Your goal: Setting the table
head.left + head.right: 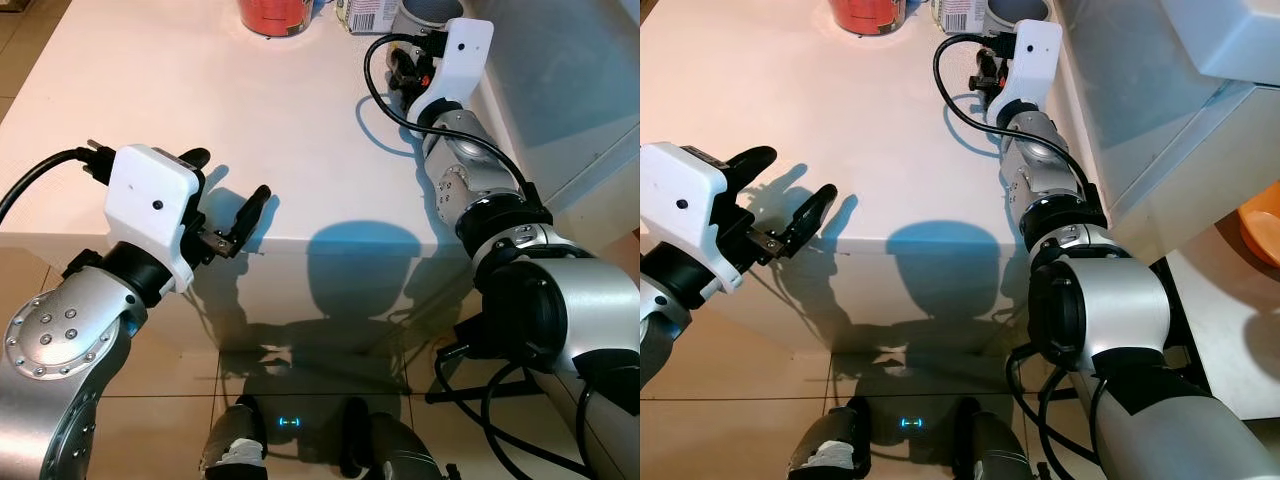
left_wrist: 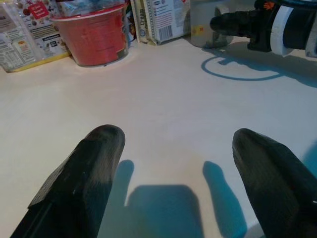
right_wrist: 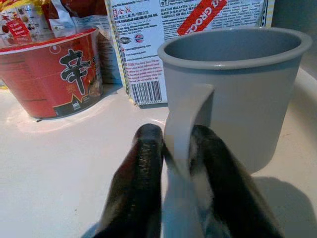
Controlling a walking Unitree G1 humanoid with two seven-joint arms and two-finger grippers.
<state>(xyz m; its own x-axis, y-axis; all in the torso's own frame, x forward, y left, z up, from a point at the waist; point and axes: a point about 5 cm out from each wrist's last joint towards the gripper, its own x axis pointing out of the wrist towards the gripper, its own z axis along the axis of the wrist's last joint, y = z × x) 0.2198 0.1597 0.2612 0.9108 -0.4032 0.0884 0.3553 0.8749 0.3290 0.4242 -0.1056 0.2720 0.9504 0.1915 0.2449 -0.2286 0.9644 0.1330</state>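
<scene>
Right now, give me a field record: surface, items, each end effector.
surface: white table
items: grey mug, red noodle bowl, printed carton, all grouped at the far edge
right end effector: shut on the mug handle, mug standing on the table
left end effector: open, empty, at the near table edge

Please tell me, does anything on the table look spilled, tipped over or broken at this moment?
Nothing stands out. The grey mug stands upright, with the right gripper closed on its handle. The red noodle bowl and the carton behind it are upright too. The left gripper hangs open above the bare table.
</scene>
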